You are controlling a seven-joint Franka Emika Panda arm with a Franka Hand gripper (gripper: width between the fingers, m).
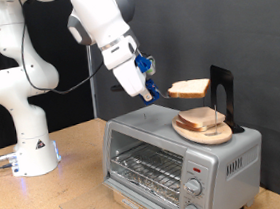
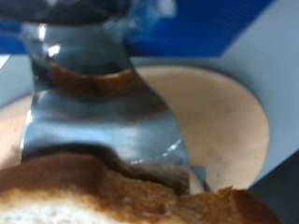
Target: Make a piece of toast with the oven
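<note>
Toast point(image 1: 189, 89), a light, soft, crumbly slice, hung on the end of a metal tool in the claw point(image 1: 163, 93); just below lay more slices on a wooden plate point(image 1: 224, 134) atop the oven point(image 1: 176, 156), door open.

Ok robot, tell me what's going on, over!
Claw shut on a metal tool with the toast on its end, up in the air over the wooden plate. Plate sits on top of the oven. Oven door open.
</note>
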